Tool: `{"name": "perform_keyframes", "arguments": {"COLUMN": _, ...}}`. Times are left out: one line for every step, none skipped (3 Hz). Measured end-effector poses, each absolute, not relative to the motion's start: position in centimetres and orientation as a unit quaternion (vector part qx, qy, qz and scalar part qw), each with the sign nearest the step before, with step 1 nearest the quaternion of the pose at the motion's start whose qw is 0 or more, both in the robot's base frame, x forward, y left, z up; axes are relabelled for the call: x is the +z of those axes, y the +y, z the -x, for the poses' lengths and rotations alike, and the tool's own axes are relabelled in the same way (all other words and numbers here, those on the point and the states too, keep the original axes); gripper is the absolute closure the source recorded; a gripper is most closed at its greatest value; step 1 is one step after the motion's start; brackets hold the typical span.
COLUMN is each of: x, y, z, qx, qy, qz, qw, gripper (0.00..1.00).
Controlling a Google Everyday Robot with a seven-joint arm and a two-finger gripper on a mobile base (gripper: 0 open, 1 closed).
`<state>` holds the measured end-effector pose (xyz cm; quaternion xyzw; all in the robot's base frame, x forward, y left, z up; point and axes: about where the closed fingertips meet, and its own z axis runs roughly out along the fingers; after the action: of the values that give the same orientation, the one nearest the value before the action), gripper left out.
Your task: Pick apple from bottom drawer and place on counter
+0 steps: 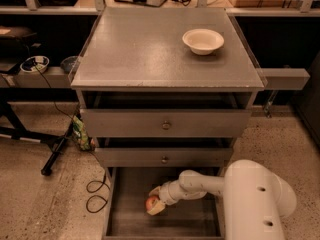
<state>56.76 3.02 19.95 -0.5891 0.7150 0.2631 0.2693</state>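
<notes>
Apple (150,203), round, red, gripped by white claw (155,200) inside flat grey bottom drawer (134,220)

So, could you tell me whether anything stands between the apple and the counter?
The hand is at the apple in the bottom drawer. Two drawer fronts rise between it and the counter. A white bowl sits on the counter's back right.
</notes>
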Motion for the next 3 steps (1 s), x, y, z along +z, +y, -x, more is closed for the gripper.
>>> {"name": "perform_keyframes", "arguments": {"x": 22.5, "y": 2.1, "z": -55.7, "qx": 0.292, "qy": 0.682, "qz": 0.611, "qw": 0.277, "gripper": 1.00}}
{"name": "perform_keyframes", "arguments": {"x": 30.3, "y": -1.3, "z": -52.5, "qx": 0.329, "qy": 0.625, "qz": 0.638, "qw": 0.307, "gripper": 1.00}}
{"name": "perform_keyframes", "arguments": {"x": 30.3, "y": -1.3, "z": -52.5, "qx": 0.329, "qy": 0.625, "qz": 0.638, "qw": 0.307, "gripper": 1.00}}
